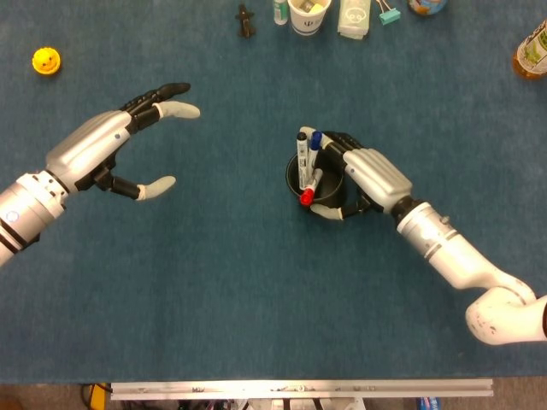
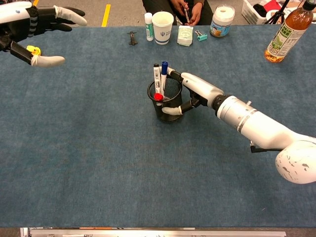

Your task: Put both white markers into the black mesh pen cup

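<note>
The black mesh pen cup (image 1: 318,184) (image 2: 166,102) stands near the middle of the blue table. Inside it lean white markers (image 1: 302,156) (image 2: 157,79), one with a black cap, one with a blue cap (image 2: 164,65), and a red-capped one (image 2: 158,97) lower at the rim. My right hand (image 1: 369,177) (image 2: 193,90) grips the cup from its right side, thumb against the front wall. My left hand (image 1: 115,147) (image 2: 34,24) hovers far to the left, fingers apart, holding nothing.
Along the far edge stand a black clip (image 2: 132,37), a small white bottle (image 2: 148,26), a paper cup (image 2: 163,21), a pouch (image 2: 185,35), a jar (image 2: 221,20) and a tea bottle (image 2: 284,34). A yellow toy (image 1: 46,60) lies at the far left.
</note>
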